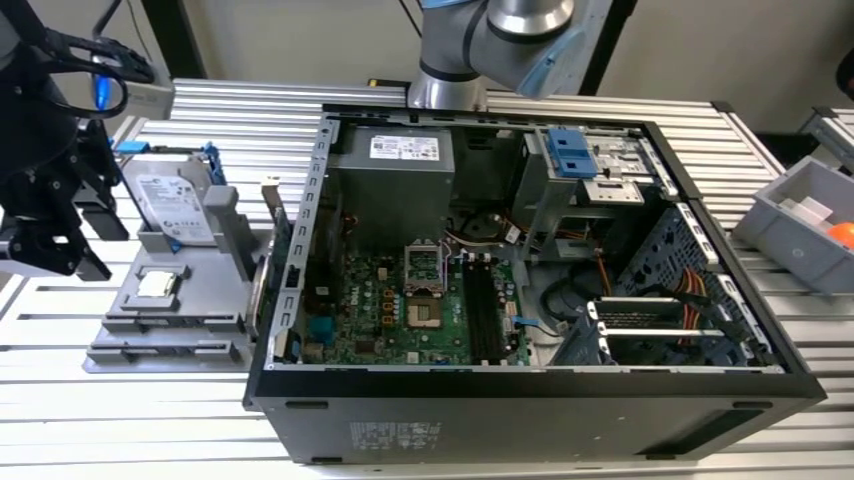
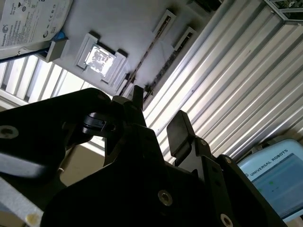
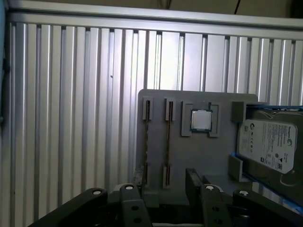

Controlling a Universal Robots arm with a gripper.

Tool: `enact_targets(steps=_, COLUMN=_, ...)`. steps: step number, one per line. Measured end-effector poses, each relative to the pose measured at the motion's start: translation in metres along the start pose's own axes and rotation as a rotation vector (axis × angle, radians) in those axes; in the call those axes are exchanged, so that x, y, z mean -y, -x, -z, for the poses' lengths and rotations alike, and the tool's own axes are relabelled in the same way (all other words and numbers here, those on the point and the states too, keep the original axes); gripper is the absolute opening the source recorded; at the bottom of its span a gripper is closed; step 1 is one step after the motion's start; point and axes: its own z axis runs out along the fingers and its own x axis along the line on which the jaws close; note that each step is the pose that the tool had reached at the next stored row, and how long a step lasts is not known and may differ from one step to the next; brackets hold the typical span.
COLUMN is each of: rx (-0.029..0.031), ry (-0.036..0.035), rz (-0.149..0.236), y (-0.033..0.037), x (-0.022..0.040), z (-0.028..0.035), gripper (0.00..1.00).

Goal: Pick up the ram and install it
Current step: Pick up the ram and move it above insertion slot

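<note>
Along the edge of the grey tray (image 3: pixel 156 97) farthest from the hard drive (image 3: pixel 267 146), the ram (image 3: pixel 168 142) is standing on its long edge, each end sitting in a small holder block. A second thin stick (image 3: pixel 147 139) seems to be standing parallel to it in the neighbouring pair of blocks, nearer that edge. The small square chip (image 3: pixel 201 119) is lying in its recess between the ram and the hard drive. The gripper (image 3: pixel 164 178) is hovering above the ram side of the tray, its fingers (image 2: pixel 177 125) spread wide and gripping nothing, clear of the ram. In the exterior view the tray is resting on the slatted table (image 1: pixel 134 420) just beside the open computer case (image 1: pixel 534 400), on the exterior view's left. The memory slots (image 1: pixel 483 310) on the board inside the case are looking empty. I judge the pick-up to be in its approach stage: nothing is being grasped and the installing is not begun. A grasp from here is calling for the fingers to be squared across the flat faces of the thin board and centred on one stick rather than both. It is also calling for a straight descent, so the ram is not being pried sideways in its blocks.
</note>
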Motion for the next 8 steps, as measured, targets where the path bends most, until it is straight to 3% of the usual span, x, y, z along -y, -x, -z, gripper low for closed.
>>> enact_targets(steps=8, rx=0.0001, ry=0.0037, rz=0.0, y=-0.0001, x=0.0, z=-0.0051, gripper=1.0)
